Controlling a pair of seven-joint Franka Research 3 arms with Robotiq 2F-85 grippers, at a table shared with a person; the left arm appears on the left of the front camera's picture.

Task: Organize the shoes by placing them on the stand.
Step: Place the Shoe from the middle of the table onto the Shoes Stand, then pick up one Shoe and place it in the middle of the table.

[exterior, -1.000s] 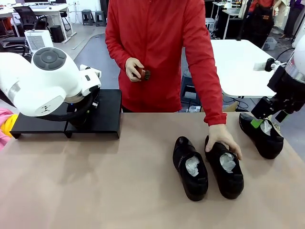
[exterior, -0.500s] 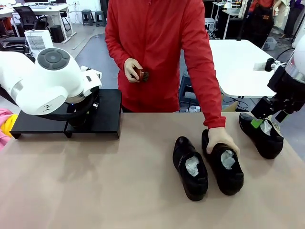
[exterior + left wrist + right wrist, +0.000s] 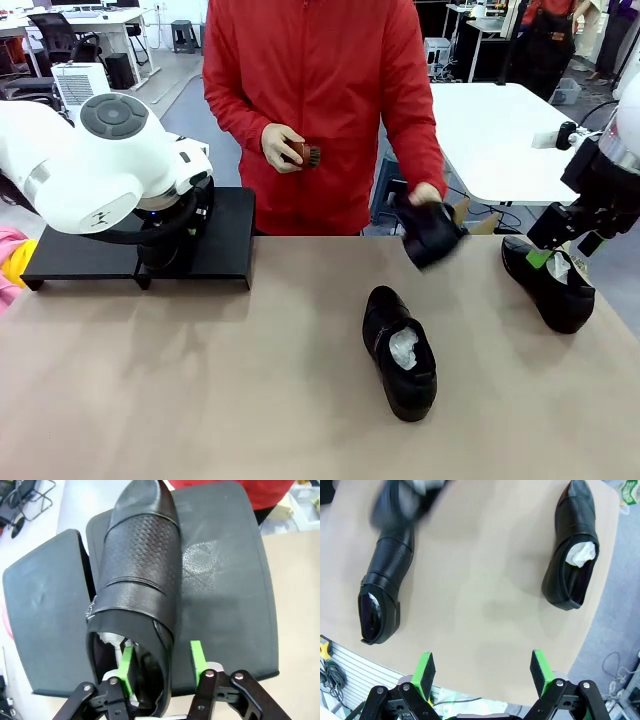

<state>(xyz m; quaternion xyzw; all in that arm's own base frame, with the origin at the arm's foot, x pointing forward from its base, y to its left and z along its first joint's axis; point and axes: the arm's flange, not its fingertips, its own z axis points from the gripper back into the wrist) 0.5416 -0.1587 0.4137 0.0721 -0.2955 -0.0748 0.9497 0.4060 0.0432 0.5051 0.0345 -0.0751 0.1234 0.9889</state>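
No word, number or brand name can be read anywhere in these views. The nearest thing to a sign is a small dark emblem (image 3: 97, 218) printed on the white housing of the left arm (image 3: 60, 165), at the left of the front view. It is too small and blurred to make out as letters.

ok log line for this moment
left gripper: open astride dress shoe on stand | right gripper: open, empty | person: one hand holds raised shoe, other hand a brush
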